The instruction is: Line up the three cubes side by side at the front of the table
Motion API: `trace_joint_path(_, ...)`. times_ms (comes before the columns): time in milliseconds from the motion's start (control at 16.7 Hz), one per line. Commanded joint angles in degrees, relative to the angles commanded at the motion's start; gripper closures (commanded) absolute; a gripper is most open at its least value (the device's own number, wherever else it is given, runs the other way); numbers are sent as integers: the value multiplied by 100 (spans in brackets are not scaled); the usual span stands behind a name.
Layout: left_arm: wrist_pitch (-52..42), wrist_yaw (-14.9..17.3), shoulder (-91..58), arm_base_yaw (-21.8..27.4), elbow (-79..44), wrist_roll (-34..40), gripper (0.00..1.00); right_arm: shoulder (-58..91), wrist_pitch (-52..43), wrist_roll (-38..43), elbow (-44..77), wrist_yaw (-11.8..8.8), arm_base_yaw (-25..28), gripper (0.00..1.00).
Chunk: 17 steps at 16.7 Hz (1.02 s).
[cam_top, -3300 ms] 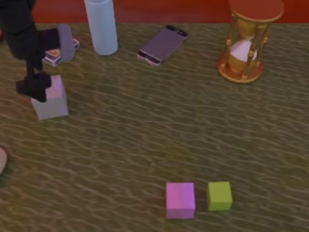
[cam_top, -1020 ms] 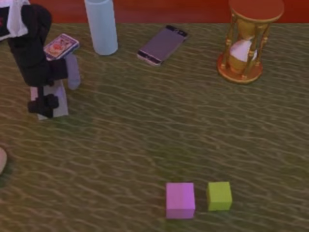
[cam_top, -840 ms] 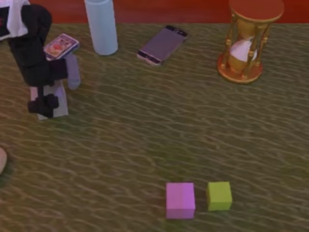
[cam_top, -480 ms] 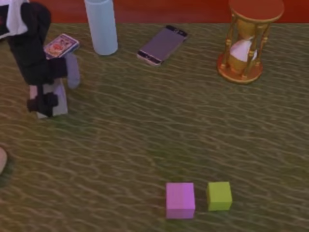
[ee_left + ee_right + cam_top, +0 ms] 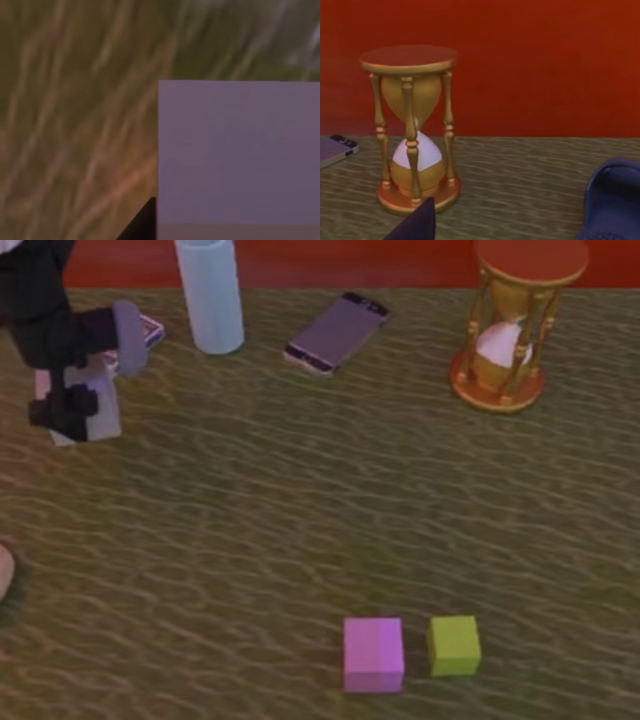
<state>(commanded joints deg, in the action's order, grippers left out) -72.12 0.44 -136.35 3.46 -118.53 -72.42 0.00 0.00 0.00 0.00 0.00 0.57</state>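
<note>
left gripper point(image 5: 62, 408), far left of table point(image 5: 300, 510): fingers clamped on the pale lavender cube point(image 5: 95, 410), which fills much of the left wrist view point(image 5: 239, 157). magenta-pink cube point(image 5: 373, 653) and yellow-green cube point(image 5: 454, 645): just beside each other, front right of centre. right gripper: fingertips only, in its wrist view near the hourglass point(image 5: 412, 130); open or closed cannot be told.

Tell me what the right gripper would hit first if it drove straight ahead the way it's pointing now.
Most likely the hourglass: it stands upright directly ahead in the right wrist view, with bare table before it. How far off it is can't be judged.
</note>
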Motion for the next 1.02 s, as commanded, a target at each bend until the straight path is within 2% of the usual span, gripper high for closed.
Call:
trace_joint_path(240,21,-1,-7,39,24,-4,100,0,0,0,0,0,0,0)
trace_joint_path(420,141,-2,326,335,402,174,100,0,0,0,0,0,0,0)
trace_joint_path(600,376,-2,1010,962,1292,548,100,0,0,0,0,0,0,0)
trace_joint_path(1020,1052,-4,3062,2823,4336,1774,100,0,0,0,0,0,0,0)
